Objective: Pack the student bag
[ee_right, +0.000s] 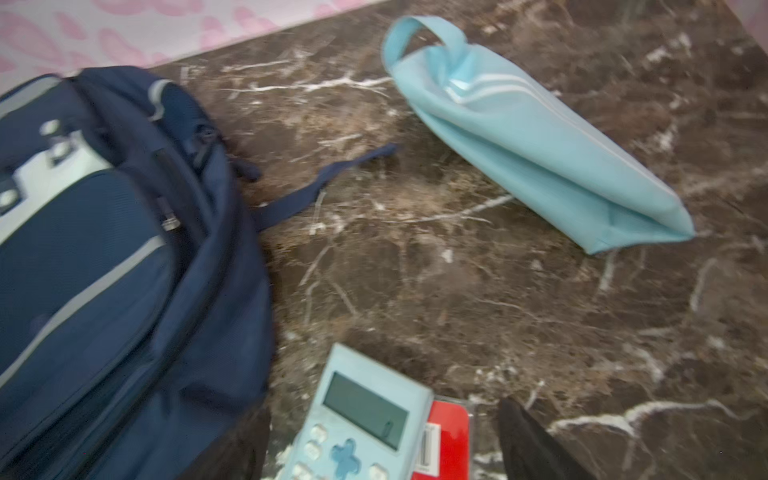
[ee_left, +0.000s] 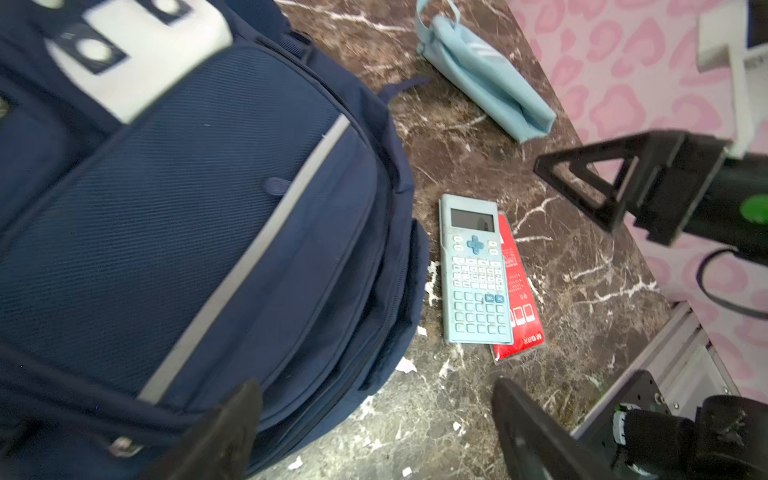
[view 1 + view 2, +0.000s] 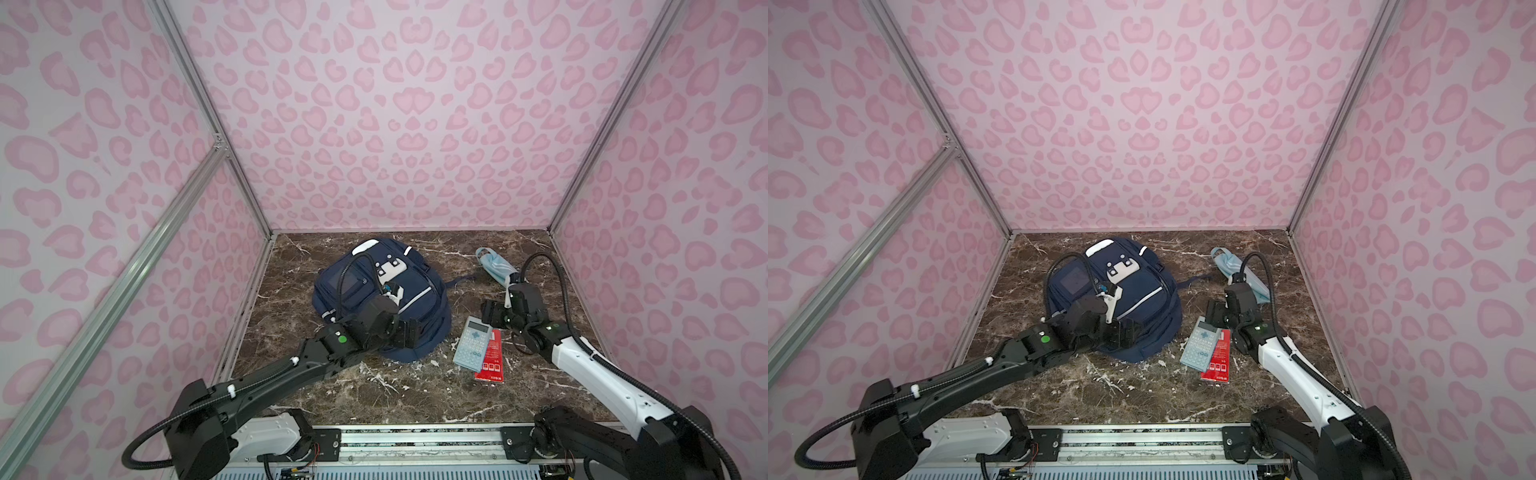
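The bag lies flat on the marble table, left of middle and toward the back, front pockets up. Left gripper hangs over the bag's near edge, jaws wide, nothing in them. Right gripper hovers spread wide above a calculator that lies partly on a red pack. Blue pouch sits back right.

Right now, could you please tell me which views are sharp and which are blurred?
Both top views: sharp and evenly lit. Left wrist view: student bag smeared near its white patch, calculator crisp. Right wrist view: motion blur throughout, light blue pouch included.
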Robot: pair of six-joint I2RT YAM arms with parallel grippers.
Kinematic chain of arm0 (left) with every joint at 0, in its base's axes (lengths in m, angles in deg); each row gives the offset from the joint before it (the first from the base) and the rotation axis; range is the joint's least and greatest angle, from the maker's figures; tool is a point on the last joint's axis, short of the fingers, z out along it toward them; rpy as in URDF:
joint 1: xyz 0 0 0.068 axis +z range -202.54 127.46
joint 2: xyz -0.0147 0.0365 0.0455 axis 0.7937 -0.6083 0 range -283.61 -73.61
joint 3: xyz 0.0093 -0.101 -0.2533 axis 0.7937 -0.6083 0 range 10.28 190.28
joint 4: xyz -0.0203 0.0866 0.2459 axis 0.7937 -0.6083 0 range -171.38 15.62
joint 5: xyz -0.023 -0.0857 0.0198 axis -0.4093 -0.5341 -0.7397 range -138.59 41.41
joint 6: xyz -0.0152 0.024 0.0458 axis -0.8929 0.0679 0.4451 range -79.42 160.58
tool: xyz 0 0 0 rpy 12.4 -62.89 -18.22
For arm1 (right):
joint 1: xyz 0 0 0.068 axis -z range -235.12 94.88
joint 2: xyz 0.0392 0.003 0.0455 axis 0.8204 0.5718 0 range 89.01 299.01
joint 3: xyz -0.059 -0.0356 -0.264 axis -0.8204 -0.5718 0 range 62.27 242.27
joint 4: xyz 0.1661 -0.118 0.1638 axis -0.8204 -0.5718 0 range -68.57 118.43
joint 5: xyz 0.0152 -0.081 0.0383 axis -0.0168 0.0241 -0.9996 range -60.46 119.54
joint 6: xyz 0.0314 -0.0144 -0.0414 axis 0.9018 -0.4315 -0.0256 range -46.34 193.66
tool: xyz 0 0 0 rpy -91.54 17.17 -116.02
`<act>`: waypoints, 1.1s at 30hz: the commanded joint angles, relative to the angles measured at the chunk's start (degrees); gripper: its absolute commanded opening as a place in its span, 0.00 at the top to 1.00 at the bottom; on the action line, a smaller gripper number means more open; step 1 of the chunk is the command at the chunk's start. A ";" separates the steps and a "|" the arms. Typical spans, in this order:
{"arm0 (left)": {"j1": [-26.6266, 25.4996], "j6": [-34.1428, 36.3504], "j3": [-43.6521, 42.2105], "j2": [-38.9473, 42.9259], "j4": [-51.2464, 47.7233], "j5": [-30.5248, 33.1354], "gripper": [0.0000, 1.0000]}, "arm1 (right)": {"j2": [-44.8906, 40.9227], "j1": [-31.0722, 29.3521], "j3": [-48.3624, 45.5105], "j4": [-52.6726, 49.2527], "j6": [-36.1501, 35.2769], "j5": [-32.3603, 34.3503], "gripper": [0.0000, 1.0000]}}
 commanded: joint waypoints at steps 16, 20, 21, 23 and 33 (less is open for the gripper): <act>-2.48 -0.05 9.21 -17.01 3.75 -4.47 0.14 | 12.39 2.61 -0.28 2.94 -2.30 -11.10 0.37; -2.48 0.16 9.88 -17.57 3.98 -4.76 0.14 | 11.41 3.81 -0.05 -0.02 -3.58 -9.01 0.36; -2.48 0.20 10.03 -17.78 3.92 -4.69 0.14 | 11.79 3.79 -0.20 0.08 -3.54 -9.47 0.36; -2.48 0.27 10.27 -17.96 3.79 -4.49 0.14 | 12.74 3.58 -0.75 0.87 -3.15 -11.04 0.36; -2.48 -0.16 9.31 -18.06 4.17 -4.54 0.14 | 15.47 -3.11 -0.17 6.99 -2.73 -14.95 0.38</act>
